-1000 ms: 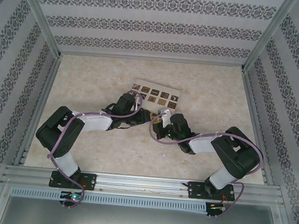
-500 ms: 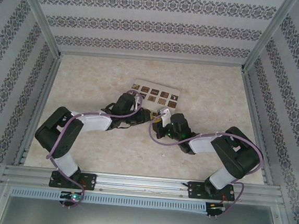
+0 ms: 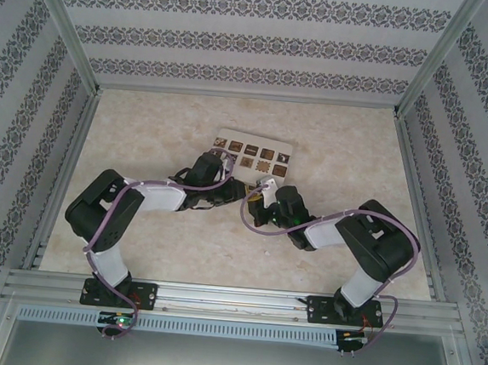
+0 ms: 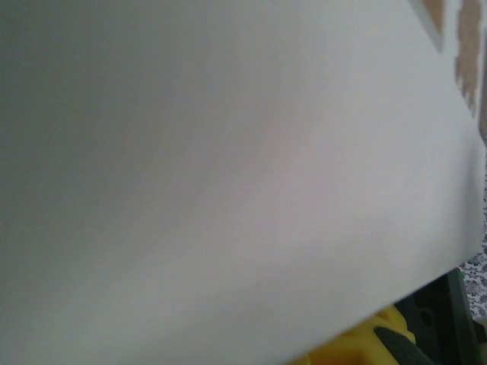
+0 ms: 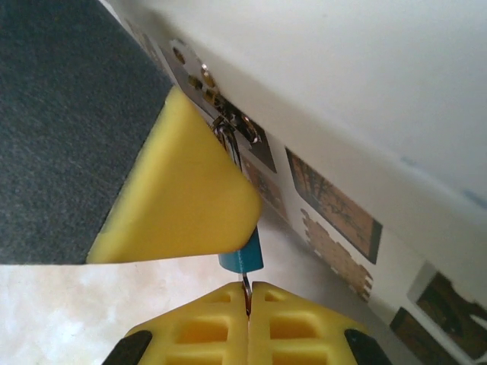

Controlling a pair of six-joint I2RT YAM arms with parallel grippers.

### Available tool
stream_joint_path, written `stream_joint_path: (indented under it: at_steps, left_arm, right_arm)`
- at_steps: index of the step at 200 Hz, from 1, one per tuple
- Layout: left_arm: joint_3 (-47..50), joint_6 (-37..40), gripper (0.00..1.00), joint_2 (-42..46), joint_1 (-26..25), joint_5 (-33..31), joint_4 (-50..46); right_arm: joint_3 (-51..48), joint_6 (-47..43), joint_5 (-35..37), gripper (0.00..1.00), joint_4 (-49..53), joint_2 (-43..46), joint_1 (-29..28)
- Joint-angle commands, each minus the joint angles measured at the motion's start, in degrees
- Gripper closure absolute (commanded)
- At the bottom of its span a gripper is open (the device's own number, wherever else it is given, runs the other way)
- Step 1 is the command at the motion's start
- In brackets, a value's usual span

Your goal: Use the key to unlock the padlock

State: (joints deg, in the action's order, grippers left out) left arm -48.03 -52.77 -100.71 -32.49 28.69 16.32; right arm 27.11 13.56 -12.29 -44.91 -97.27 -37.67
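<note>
Pinches key [image 5: 246,287] tight in right gripper [image 5: 249,304], just beneath padlock [image 5: 242,257] hanging on cream box [image 5: 365,84]; cannot tell left gripper's spread.

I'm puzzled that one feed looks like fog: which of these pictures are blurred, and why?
Left wrist view: the cream box sits so near the lens that its wall is a featureless blur. Right wrist view: the padlock is fairly sharp, the near yellow pads softer. Top view: evenly lit, sharp, no strong glare.
</note>
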Motion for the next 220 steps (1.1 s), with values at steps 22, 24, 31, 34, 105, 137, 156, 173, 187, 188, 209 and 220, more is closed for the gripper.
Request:
stream_joint_path:
  at_steps: [22,24,31,34,105,137,156,173,187,188,209,220]
  left_arm:
    - [-0.03,-2.33,0.79,-1.69,-0.4,5.8,3.43]
    - [0.0,-2.33,0.79,-1.64,-0.39,5.73,3.52]
    - [0.12,-2.29,0.77,-1.55,-0.3,5.39,3.68]
    - [0.16,-2.39,0.76,-1.42,-0.22,5.27,3.72]
    - [4.12,-0.94,0.47,7.33,1.6,-0.61,1.33]
    - [8.26,0.12,0.43,14.99,2.99,-4.03,0.91]
    - [11.73,-0.28,0.42,18.88,3.81,-5.08,2.93]
    - [15.31,-1.88,0.42,21.48,4.09,-6.1,6.89]
    - [17.97,-3.94,0.42,22.55,4.18,-6.71,10.09]
    - [18.1,-4.06,0.42,22.6,4.18,-6.76,10.38]
    - [21.2,-7.12,0.42,22.42,4.19,-6.66,15.9]
    - [22.28,-8.76,0.43,21.73,4.18,-6.32,18.48]
  right_arm:
    - [1.15,2.87,2.52,1.0,-9.77,-2.25,-0.83]
    - [1.04,3.0,2.64,1.0,-9.7,-2.36,-0.89]
    - [0.62,3.4,3.39,1.0,-9.61,-2.63,-0.85]
    - [0.48,3.61,3.62,1.0,-9.47,-2.77,-0.83]
    - [0.08,5.48,1.87,1.0,-5.9,-3.98,-0.31]
    - [0.98,6.33,0.04,1.0,-3.11,-3.13,-0.14]
    - [1.7,7.53,-1.17,1.0,-1.19,-2.27,-0.13]
    - [2.04,9.46,-3.09,1.0,-0.97,-2.13,0.18]
    - [2.42,11.83,-5.29,1.0,-1.27,-2.43,0.79]
    - [2.53,12.01,-5.29,1.0,-1.3,-2.45,0.82]
    - [2.99,15.4,-7.65,1.0,-1.98,-2.92,1.41]
    - [3.12,16.93,-8.39,1.0,-2.2,-3.01,1.61]
